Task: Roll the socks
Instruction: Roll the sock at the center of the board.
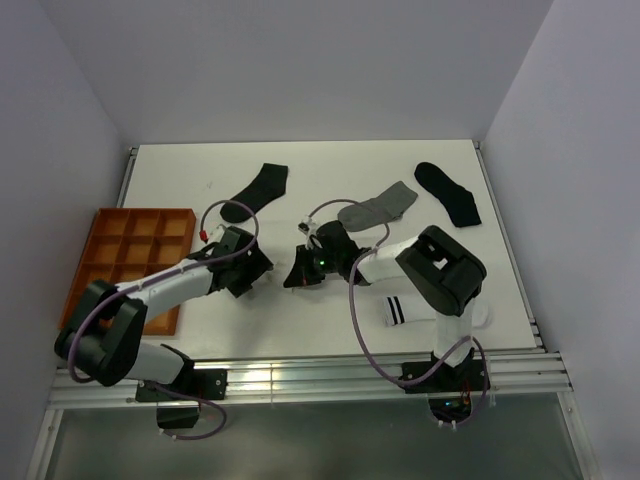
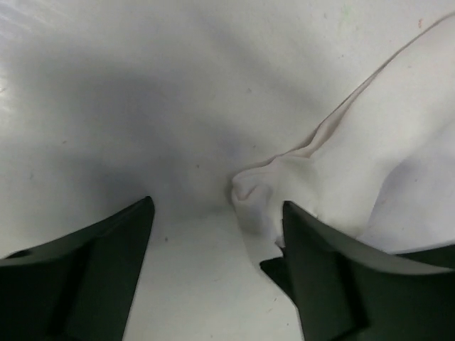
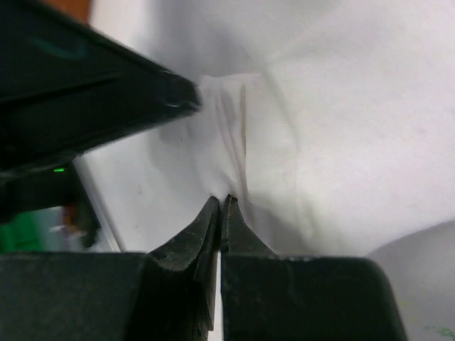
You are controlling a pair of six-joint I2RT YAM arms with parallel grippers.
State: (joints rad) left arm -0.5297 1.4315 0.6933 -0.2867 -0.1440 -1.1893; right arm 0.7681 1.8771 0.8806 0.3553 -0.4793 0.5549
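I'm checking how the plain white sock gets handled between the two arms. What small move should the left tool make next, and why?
Probably ease the left tool forward until the bunched edge of the white sock sits between its fingers, then close. Those fingers stand open with the edge just ahead of them, ungripped. The right tool is shut, apparently pinching the same sock's fabric.

Soft even overhead light in the top view; wrist views close, blurred, broadly grey-shadowed
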